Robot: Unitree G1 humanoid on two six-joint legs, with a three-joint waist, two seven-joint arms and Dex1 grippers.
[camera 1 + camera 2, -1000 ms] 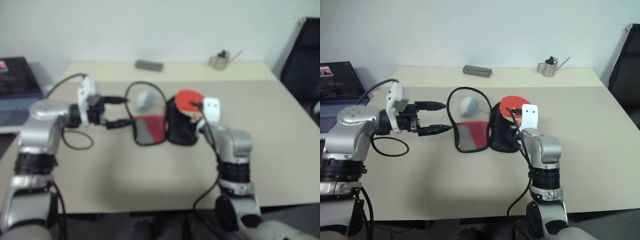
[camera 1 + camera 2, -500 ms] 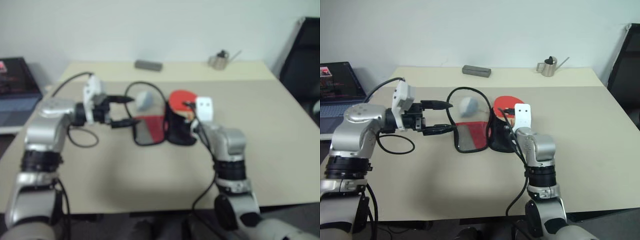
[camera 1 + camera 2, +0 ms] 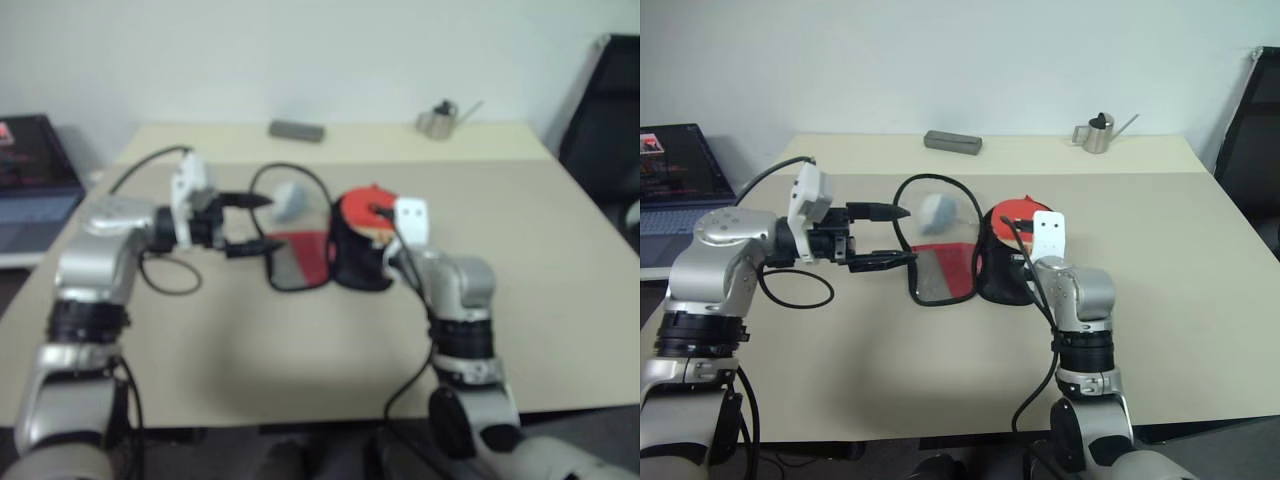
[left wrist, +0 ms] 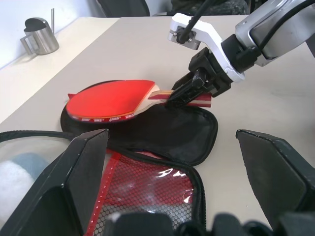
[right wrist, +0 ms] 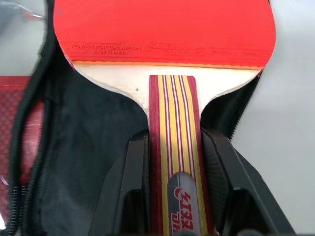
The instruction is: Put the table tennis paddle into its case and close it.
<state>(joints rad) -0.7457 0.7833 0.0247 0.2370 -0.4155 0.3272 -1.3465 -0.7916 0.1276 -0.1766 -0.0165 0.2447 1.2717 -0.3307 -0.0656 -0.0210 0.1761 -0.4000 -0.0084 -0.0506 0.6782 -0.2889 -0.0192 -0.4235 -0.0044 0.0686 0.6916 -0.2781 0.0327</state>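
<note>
- In the right wrist view, the right gripper (image 5: pixel 178 162) is seen clamped on the striped wooden handle of the table tennis paddle (image 5: pixel 162 29), one black finger pressed to each side; dark red lettering along the red rubber's edge can be read only here
- In the left wrist view, the paddle is shown held just above the black half of the case (image 4: pixel 162 135), and the red mesh lining of the other half is made out
- From the head views, the case is seen lying unzipped at the middle of the table (image 3: pixel 1200 300), its mesh half flat at 9 o'clock
- The left gripper (image 3: pixel 878 236) is held at 9 o'clock of the case, fingers spread wide, nothing gripped
- A metal pitcher (image 3: pixel 1098 133) is placed at 1 o'clock, well apart
</note>
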